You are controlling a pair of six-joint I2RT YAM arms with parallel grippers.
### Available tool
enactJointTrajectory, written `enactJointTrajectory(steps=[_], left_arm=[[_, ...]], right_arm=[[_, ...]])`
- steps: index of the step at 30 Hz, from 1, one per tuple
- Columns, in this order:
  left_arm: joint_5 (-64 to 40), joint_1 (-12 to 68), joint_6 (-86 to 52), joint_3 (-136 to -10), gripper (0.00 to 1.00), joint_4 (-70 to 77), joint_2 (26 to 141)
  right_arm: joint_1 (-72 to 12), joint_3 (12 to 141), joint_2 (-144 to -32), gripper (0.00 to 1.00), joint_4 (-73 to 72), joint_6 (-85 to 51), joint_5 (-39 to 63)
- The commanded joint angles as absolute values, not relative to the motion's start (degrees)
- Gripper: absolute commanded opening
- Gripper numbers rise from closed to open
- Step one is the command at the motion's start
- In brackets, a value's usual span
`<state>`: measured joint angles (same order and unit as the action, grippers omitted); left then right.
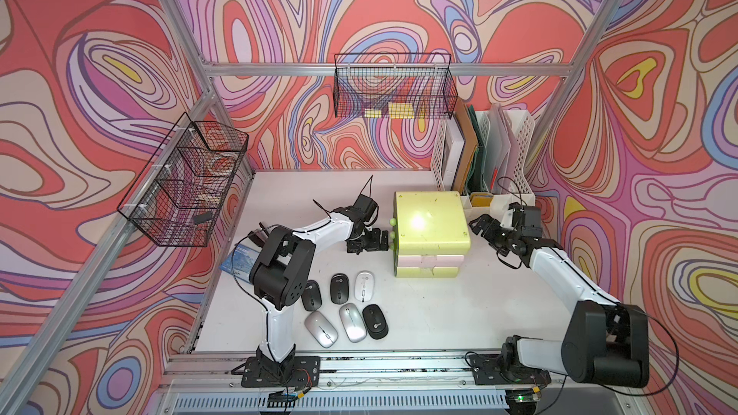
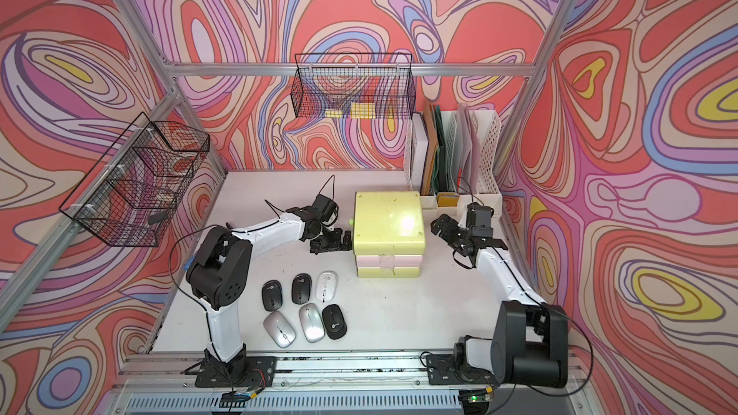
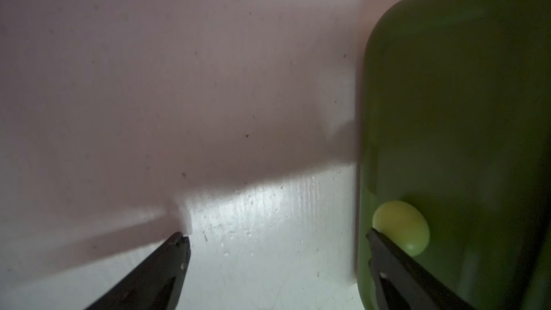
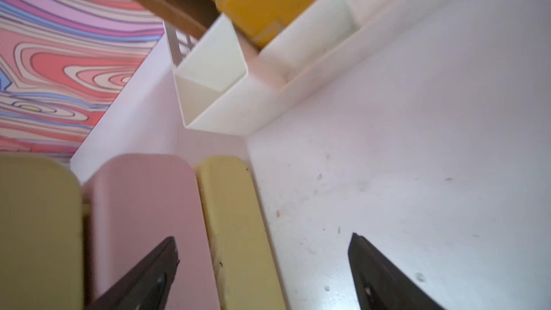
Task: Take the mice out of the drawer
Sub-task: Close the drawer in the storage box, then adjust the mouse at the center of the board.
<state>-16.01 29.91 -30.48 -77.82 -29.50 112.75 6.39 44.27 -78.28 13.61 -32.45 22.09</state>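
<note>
All six mice lie out on the white counter, left of centre and near the front, in two rows. The far row, from left to right, holds the left black mouse, the middle black mouse and the white mouse. The near row holds the left silver mouse, the right silver mouse and the near black mouse.

Each black mouse carries a small pale round mark, too small to read. A blue card at the left edge has pale print that is also illegible.

The drawer unit stands farther back and to the right, with a yellow-green top, a pink middle and a yellow-green bottom. Its drawers look pushed in.

The left pincer is spread wide and grasps nothing. One fingertip is at the edge of a green knob on the unit's left face; I cannot tell whether it touches.

The right pincer is likewise released and empty, just right of the unit. A white file rack stands behind it.
</note>
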Motion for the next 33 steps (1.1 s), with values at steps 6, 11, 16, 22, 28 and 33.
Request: enactJointTrajectory(steps=[6, 11, 16, 22, 28, 33], left_arm=[[-20.2, 33.2, -30.1, -82.9, 1.0, -28.9, 116.8], [-19.4, 32.5, -29.6, -82.1, 1.0, -29.2, 115.8], [-16.7, 31.8, -29.3, -81.5, 1.0, -29.7, 113.9], [-13.1, 22.6, -28.6, -73.3, 1.0, -29.0, 103.6], [-2.9, 16.2, -25.0, -69.5, 1.0, -39.0, 91.9], [1.9, 13.0, -25.5, -63.5, 1.0, -43.7, 86.2]], right_arm=[[6.4, 41.9, -90.5, 0.92, -2.5, -38.2, 45.7], [6.4, 42.3, -90.4, 0.92, -0.6, -36.2, 43.8], [6.4, 43.0, -86.3, 0.92, 3.6, -34.5, 34.7], [6.4, 52.0, -78.9, 0.93, 12.5, -28.4, 18.9], [6.4, 61.7, -74.5, 0.93, 15.9, -24.0, 11.9], [6.1, 64.1, -68.6, 0.92, 16.1, -22.0, 18.6]])
